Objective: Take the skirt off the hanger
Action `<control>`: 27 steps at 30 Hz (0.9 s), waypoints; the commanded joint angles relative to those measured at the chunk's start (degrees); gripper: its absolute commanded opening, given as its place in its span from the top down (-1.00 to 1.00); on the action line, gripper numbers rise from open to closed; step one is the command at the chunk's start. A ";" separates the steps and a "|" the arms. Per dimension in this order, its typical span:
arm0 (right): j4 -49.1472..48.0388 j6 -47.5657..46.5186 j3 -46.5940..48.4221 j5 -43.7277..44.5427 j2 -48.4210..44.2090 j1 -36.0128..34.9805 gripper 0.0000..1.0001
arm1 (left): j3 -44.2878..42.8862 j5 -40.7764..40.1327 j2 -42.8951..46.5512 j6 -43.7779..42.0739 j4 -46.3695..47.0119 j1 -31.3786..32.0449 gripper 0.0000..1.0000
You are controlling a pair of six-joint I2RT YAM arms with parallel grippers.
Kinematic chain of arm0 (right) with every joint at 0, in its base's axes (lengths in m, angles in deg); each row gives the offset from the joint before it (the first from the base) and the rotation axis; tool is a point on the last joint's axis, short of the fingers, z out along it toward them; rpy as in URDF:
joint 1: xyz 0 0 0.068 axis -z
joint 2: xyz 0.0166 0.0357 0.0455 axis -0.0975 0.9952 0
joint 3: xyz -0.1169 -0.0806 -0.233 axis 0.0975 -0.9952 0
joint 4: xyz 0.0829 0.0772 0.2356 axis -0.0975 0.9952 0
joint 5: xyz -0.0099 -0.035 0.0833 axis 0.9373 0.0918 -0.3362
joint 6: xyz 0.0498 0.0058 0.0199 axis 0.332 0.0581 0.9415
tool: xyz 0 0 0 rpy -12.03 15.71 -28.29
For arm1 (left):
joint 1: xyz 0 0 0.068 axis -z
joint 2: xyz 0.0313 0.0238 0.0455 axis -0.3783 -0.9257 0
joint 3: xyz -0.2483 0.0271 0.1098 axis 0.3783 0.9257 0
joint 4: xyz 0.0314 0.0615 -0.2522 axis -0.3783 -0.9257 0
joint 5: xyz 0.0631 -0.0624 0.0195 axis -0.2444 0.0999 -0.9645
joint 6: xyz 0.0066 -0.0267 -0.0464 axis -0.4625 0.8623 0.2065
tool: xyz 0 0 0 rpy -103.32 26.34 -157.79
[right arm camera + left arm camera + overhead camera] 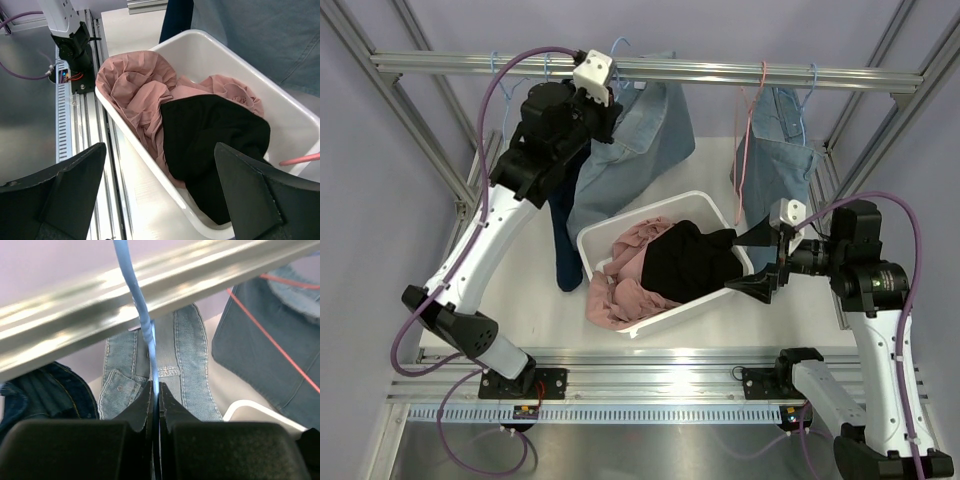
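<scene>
A light denim skirt hangs from a blue hanger on the metal rail. My left gripper is up at the rail, shut on the blue hanger's wire, with the skirt hanging below it. My right gripper is open and empty, well above the right end of the white bin. In the right wrist view the bin's near rim shows below, between its fingers.
The bin holds pink cloth and black cloth. A dark blue garment hangs at the left. Another denim piece hangs at the right on a blue hanger, beside an empty pink hanger. Frame posts stand at both sides.
</scene>
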 commanded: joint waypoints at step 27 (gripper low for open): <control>-13.28 34.24 45.82 57.20 36.41 -35.27 -0.80 | 33.56 3.45 48.25 5.12 -4.49 -0.23 1.00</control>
